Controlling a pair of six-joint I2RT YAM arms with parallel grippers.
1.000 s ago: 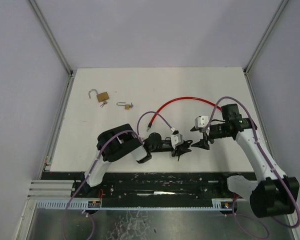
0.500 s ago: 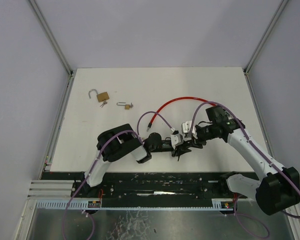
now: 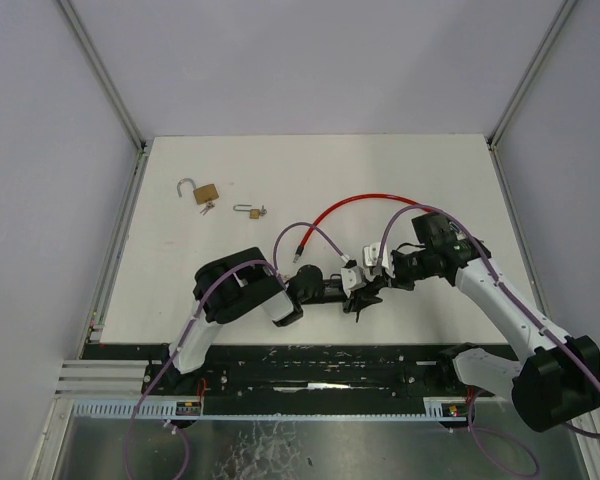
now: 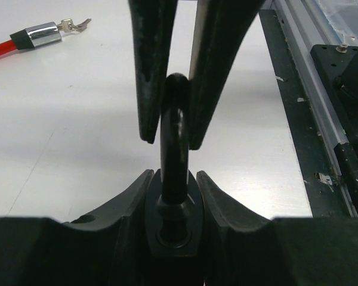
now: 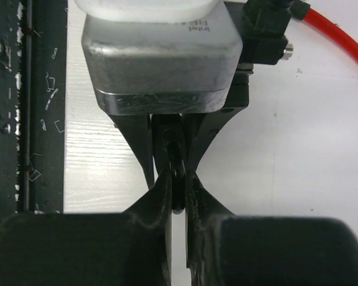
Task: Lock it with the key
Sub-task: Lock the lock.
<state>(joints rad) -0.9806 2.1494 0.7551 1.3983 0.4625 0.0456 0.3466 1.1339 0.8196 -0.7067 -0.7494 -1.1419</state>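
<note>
Both arms meet over the table [image 3: 430, 170], middle, close to the near edge.

Left gripper [image 4: 173, 177]: narrowed, its two fingers clamped on the body of a black lock [image 4: 173, 223]. The lock's black bar [image 4: 174, 119] sticks out away from the wrist.

Right gripper [image 4: 171, 143]: comes in from the right, facing the left one. Its fingers are nearly closed and pinch the rounded end of the black bar from both sides.

Red cable [image 3: 365, 200]: arcs across the table beyond the grippers. Its chrome cap [image 4: 45, 33] lies just to the far left of them, with a small key [image 4: 76, 24] at its tip.

Far left: brass padlock [image 3: 206, 192], shackle open. A smaller padlock [image 3: 250, 210] lies near it.
</note>
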